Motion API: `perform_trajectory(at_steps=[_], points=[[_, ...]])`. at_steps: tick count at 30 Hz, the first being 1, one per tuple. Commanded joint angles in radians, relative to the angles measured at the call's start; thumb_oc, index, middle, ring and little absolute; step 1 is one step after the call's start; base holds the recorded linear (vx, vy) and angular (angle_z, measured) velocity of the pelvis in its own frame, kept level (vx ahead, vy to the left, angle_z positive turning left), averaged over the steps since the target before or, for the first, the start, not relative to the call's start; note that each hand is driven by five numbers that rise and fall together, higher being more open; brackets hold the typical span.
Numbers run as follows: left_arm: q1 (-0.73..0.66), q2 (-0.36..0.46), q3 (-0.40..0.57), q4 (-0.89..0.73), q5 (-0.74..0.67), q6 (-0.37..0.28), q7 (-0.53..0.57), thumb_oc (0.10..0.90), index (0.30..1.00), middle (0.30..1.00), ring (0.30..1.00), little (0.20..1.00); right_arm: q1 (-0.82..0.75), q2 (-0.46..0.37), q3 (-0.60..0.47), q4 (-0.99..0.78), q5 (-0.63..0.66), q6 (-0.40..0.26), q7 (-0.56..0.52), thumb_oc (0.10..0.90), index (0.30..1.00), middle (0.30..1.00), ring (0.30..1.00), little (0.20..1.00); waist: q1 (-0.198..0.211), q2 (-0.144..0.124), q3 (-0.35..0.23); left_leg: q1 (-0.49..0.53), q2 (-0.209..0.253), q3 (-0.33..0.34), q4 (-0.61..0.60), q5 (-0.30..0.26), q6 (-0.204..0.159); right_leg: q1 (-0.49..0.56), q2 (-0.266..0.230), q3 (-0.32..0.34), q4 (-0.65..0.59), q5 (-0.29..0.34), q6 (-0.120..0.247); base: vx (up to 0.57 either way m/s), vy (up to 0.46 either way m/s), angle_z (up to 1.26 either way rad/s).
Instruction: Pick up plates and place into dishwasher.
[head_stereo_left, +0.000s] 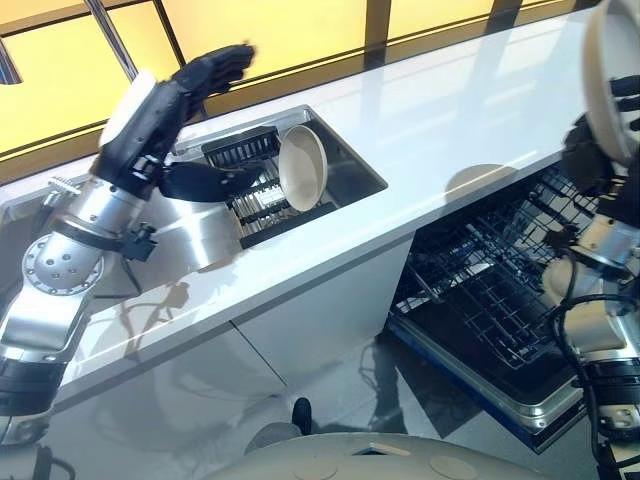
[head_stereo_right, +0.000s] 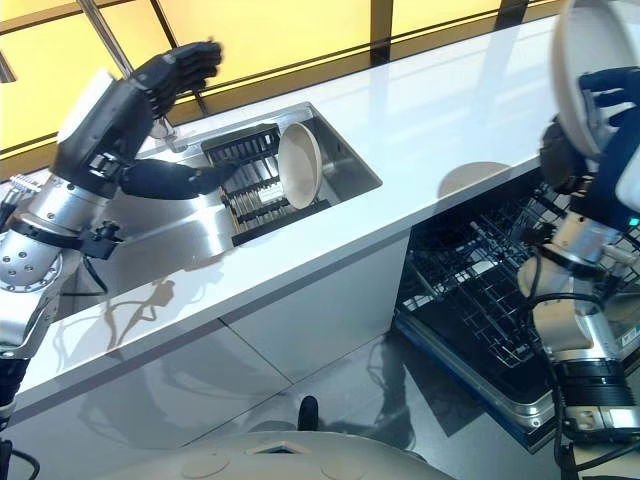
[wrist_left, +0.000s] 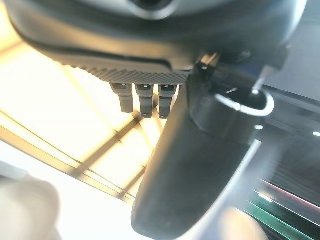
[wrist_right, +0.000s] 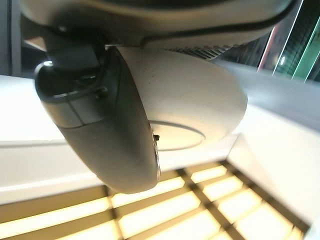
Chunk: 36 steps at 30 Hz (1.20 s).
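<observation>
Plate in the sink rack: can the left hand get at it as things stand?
Probably yes. The left hand hangs open just above the sink, and the plate stands upright in the rack with nothing covering it.

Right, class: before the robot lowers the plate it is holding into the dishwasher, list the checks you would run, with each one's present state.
1. Plate gripped by the right hand: ok, fingers curl round its rim.
2. Dishwasher rack pulled out and reachable: ok, it sits below the counter edge, under the held plate.
3. Free slot in the rack: cannot tell.
4. Left hand out of the way: ok, open and raised over the sink, holding nothing.
5. Second plate stable: ok, standing on edge in the sink's drying rack.
</observation>
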Motion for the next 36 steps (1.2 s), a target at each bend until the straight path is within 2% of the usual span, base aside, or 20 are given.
perform_trajectory(at_steps=[1, 7, 12, 17, 22, 28, 34, 36], points=[[-0.038, 0.054, 0.102, 0.046, 0.059, -0.068, 0.117, 0.800, 0.900, 0.900, 0.900, 0.900, -0.106, -0.119, -0.053, 0.049, 0.027, 0.015, -0.018, 0.100, 0.300, 0.300, 0.300, 0.200, 0.015, -0.039, -0.055, 0.107, -0.080, 0.031, 0.013, -0.227, 0.049, -0.146, 0.033, -0.006, 0.019, 0.087, 0.028, 0.06, -0.012, 0.11], [-0.035, 0.065, 0.122, 0.144, 0.100, -0.034, 0.171, 0.800, 0.900, 0.900, 0.900, 0.900, -0.028, -0.136, -0.112, 0.243, 0.158, 0.020, 0.037, 0.100, 0.300, 0.300, 0.300, 0.200, 0.006, -0.038, -0.048, 0.111, -0.076, 0.030, 0.013, -0.226, 0.048, -0.149, 0.030, -0.009, 0.046, 0.072, 0.026, 0.08, -0.026, 0.09], [-0.066, 0.077, 0.095, 0.213, 0.102, -0.013, 0.183, 0.800, 0.900, 0.900, 0.900, 0.900, -0.018, -0.117, -0.103, 0.430, 0.274, 0.040, 0.102, 0.100, 0.300, 0.300, 0.300, 0.200, 0.009, -0.034, -0.034, 0.117, -0.070, 0.024, 0.014, -0.225, 0.044, -0.146, 0.030, -0.023, 0.070, 0.055, 0.022, 0.12, -0.052, 0.06], [-0.082, 0.104, 0.082, 0.236, 0.092, 0.009, 0.177, 0.800, 0.900, 0.900, 0.900, 0.900, -0.013, -0.103, -0.076, 0.509, 0.365, 0.071, 0.156, 0.100, 0.300, 0.300, 0.300, 0.200, 0.021, -0.031, -0.014, 0.116, -0.062, 0.008, 0.025, -0.223, 0.039, -0.146, 0.024, -0.047, 0.099, 0.037, 0.016, 0.12, -0.075, 0.10], [-0.082, 0.115, 0.080, 0.242, 0.090, 0.017, 0.159, 0.800, 0.900, 0.900, 0.900, 0.900, -0.028, -0.092, -0.040, 0.555, 0.458, 0.081, 0.261, 0.100, 0.300, 0.300, 0.300, 0.200, 0.045, -0.030, 0.005, 0.107, -0.057, -0.017, 0.041, -0.220, 0.031, -0.144, 0.019, -0.082, 0.117, 0.024, 0.007, 0.11, -0.082, 0.19], [-0.078, 0.126, 0.076, 0.244, 0.081, 0.023, 0.148, 0.800, 0.900, 0.900, 0.900, 0.900, -0.064, -0.124, -0.006, 0.618, 0.448, 0.059, 0.363, 0.100, 0.300, 0.300, 0.300, 0.200, 0.070, -0.027, 0.016, 0.098, -0.056, -0.043, 0.042, -0.210, 0.016, -0.135, 0.017, -0.116, 0.113, 0.017, 0.000, 0.06, -0.045, 0.27], [-0.060, 0.108, 0.069, 0.236, 0.099, 0.031, 0.149, 0.800, 0.900, 0.900, 0.900, 0.900, -0.108, -0.184, 0.060, 0.603, 0.375, 0.108, 0.455, 0.100, 0.300, 0.300, 0.300, 0.200, 0.084, -0.029, 0.028, 0.092, -0.055, -0.056, 0.038, -0.198, 0.004, -0.130, 0.020, -0.133, 0.107, 0.014, -0.006, 0.05, -0.026, 0.23], [-0.063, 0.106, 0.064, 0.247, 0.097, 0.029, 0.144, 0.800, 0.900, 0.900, 0.900, 0.900, -0.132, -0.201, 0.084, 0.630, 0.381, 0.139, 0.525, 0.100, 0.300, 0.300, 0.300, 0.200, 0.086, -0.031, 0.029, 0.090, -0.053, -0.057, 0.035, -0.193, -0.001, -0.127, 0.022, -0.136, 0.105, 0.012, -0.008, 0.04, -0.013, 0.14]])
